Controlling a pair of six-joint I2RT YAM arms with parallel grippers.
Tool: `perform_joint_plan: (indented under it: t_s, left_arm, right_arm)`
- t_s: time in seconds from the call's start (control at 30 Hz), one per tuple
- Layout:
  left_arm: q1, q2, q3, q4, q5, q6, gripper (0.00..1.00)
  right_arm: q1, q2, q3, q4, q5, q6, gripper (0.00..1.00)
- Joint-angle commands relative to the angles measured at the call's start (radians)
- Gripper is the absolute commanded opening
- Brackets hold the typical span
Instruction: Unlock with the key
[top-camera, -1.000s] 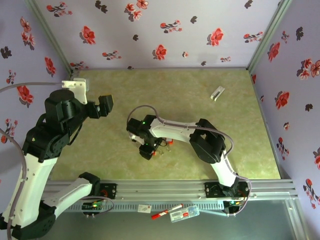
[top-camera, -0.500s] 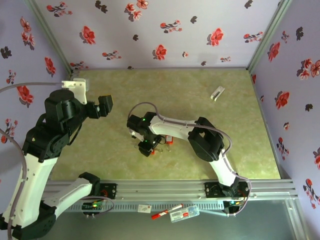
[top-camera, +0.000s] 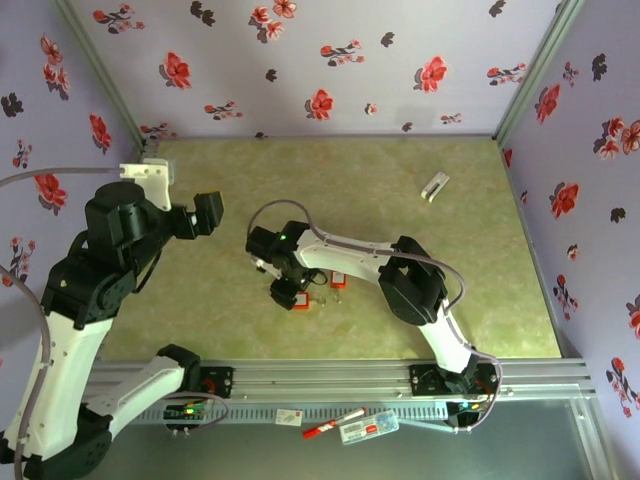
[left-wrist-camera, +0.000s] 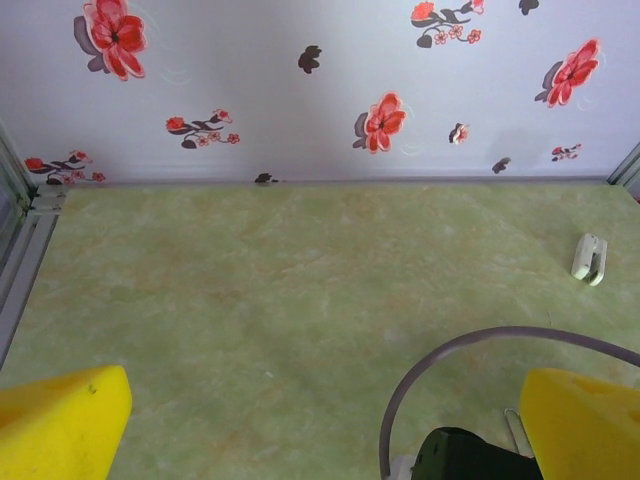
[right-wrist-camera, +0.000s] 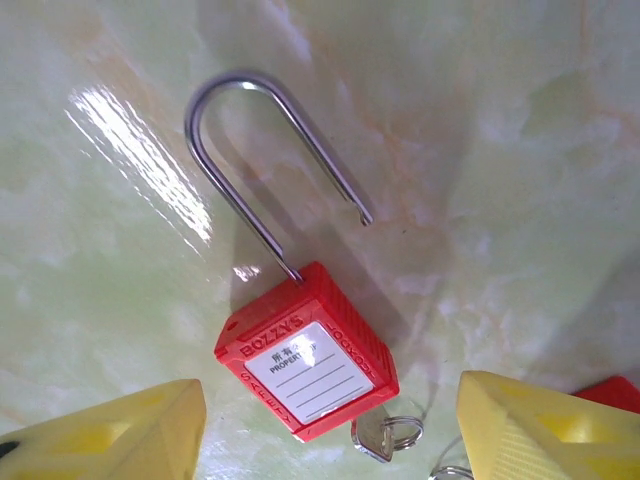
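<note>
This is a robot test booth in a lab, not a lived-in room. The lilac flowered walls (top-camera: 330, 60) are flat panels held in bare metal corner posts (top-camera: 528, 75) at the upper corners of the top view, boxing in a green marbled tabletop (top-camera: 480, 280). Along the bottom edge, a slotted aluminium rail (top-camera: 330, 378) carries the left arm (top-camera: 95, 270) and right arm (top-camera: 415, 290), with a loose grey cable (left-wrist-camera: 500, 329) looping off.

A pale green, marble-patterned table (top-camera: 480, 290) carries a few small things. Near its middle a red padlock (right-wrist-camera: 305, 365) lies flat, label up, its steel shackle (right-wrist-camera: 262, 160) with one end free of the body. A small metal key (right-wrist-camera: 372, 437) on a ring rests against the padlock's base. A second red padlock (top-camera: 338, 281) lies just beside it. A white clip (top-camera: 434, 186) lies well apart, toward the far right corner.
</note>
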Motion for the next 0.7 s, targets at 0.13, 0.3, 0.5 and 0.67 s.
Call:
perform_joint_plan:
  t_s: [0.13,0.3,0.5,0.67]
  left_arm:
    - [0.011,-0.036,-0.004,-0.033,-0.032,0.003,1.00]
    - [0.011,-0.050,-0.005,-0.052,-0.042,0.000,1.00]
    - [0.011,-0.053,-0.002,-0.056,-0.048,0.003,1.00]
    - [0.011,-0.050,0.001,-0.055,-0.048,0.007,1.00]
  right_arm:
    - [0.008,0.029,0.008,-0.050,-0.006,-0.058,0.73]
    - [0.008,0.049,0.003,-0.046,-0.027,-0.071,0.73]
    - [0.012,0.070,-0.014,-0.035,-0.050,-0.076,0.72]
    - [0.011,0.076,-0.035,-0.023,-0.049,-0.063,0.70]
